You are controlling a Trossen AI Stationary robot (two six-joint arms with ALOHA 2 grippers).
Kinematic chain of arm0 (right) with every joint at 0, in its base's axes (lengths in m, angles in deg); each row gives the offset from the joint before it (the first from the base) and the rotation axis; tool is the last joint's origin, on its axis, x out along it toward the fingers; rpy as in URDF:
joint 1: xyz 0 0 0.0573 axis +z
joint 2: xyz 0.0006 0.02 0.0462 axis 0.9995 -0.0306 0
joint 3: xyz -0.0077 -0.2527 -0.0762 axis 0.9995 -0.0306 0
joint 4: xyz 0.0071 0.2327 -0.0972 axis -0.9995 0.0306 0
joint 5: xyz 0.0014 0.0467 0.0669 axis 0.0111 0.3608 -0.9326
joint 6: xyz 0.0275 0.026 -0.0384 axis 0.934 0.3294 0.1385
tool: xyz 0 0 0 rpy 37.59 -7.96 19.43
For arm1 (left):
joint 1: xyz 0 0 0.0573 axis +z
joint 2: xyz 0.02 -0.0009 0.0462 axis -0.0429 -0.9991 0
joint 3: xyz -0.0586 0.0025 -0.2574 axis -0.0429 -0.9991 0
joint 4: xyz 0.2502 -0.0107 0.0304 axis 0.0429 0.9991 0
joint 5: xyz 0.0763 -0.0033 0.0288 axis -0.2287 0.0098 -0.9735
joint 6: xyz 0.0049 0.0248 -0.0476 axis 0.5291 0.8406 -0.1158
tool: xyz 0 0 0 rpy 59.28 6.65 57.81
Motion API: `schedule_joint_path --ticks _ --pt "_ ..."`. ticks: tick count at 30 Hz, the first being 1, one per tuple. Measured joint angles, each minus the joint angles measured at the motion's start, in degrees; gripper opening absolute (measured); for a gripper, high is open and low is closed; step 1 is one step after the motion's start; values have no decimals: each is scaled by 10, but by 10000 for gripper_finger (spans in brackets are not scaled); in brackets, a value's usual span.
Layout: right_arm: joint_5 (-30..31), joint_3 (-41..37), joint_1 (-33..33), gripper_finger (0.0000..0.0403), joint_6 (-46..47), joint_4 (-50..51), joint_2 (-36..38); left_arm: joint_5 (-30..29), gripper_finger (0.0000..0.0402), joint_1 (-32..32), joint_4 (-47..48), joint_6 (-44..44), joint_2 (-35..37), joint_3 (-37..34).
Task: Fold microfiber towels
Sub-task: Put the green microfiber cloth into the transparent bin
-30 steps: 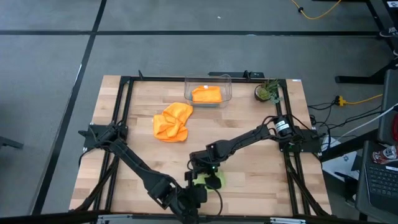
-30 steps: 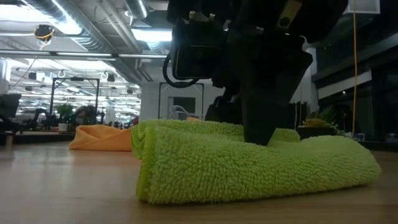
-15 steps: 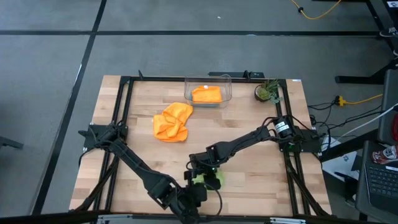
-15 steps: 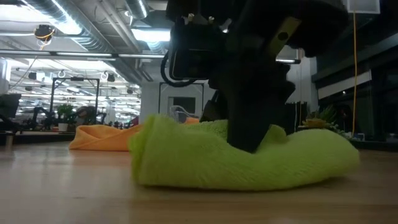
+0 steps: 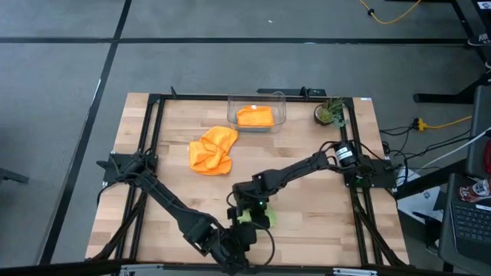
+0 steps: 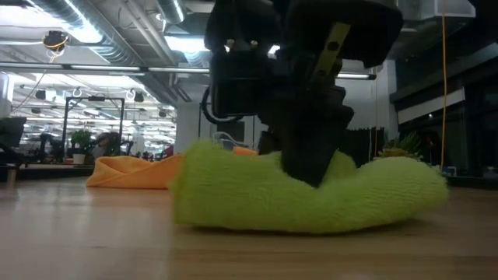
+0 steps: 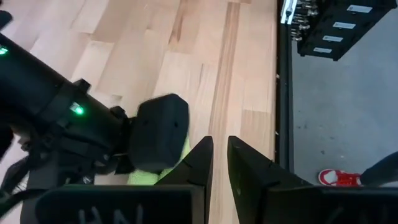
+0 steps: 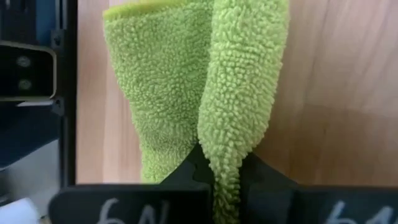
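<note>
The lime green towel [image 5: 258, 220] lies bunched on the wooden table near the middle of its near edge; it fills the low view [image 6: 257, 206]. My right gripper [image 5: 248, 208] comes down on it at a slant and is shut on it. My left gripper [image 7: 219, 152] hovers just on the near side of the towel with its fingers almost together and nothing between them. A crumpled orange towel [image 5: 212, 149] lies farther back on the table. Another orange towel [image 5: 255, 116] sits in the clear bin [image 5: 279, 107]. My right gripper pinches a raised fold of the lime green towel [image 8: 233, 149] between its two fingers [image 8: 261, 177]. The fingers come from above, slanting down. The pinched fold stands up as a ridge, while the rest of the towel [image 8: 161, 87] lies on the table.
A small potted plant [image 5: 330, 113] stands at the far right corner. The black frame rails [image 5: 146, 153] run along the table's left and right sides. Bare wood [image 5: 307, 207] lies to the towel's right and between it and the orange towel.
My right gripper has shut on the green towel. The towel, which lay as a neat flat fold, is now gathered into a hump under the fingers, and its ends are drawn inward.
</note>
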Motion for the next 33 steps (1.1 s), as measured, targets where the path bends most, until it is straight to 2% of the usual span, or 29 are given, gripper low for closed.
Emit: schedule_joint_path --ticks 5,14,20,28,33 --pt "-59 0 -33 12 -1 17 26 3 39 -5 -1 -15 0 0" --pt "-68 3 -110 12 -40 73 93 2 39 -12 -2 -35 1 0" --pt "-113 3 -191 12 -53 84 148 2 39 -21 -3 -58 5 0" --pt "-71 4 -329 12 -93 88 215 3 39 -24 -2 -90 5 0" --pt "-55 14 -416 12 -108 94 220 3 39 -22 3 -89 5 0"
